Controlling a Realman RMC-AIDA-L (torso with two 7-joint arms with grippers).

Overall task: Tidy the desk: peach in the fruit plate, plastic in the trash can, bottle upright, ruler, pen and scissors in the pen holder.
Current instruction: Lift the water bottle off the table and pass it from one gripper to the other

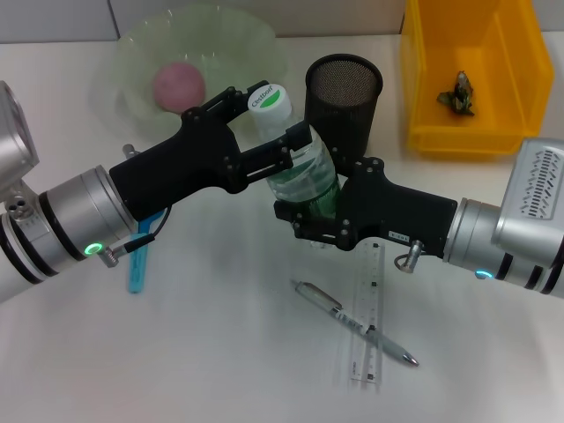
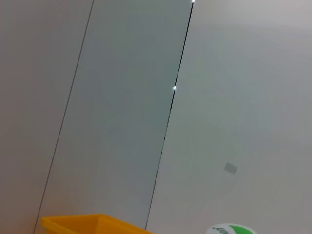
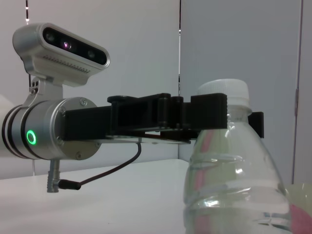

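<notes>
We see the bottle (image 1: 300,154) near mid-table, long axis almost vertical, cap tipped toward the far edge. The left gripper (image 1: 269,132) jaws clamp its neck; the right gripper (image 1: 308,216) jaws clamp its base.

white desk (image 1: 220,352), grey wall panels (image 2: 122,97)
</notes>
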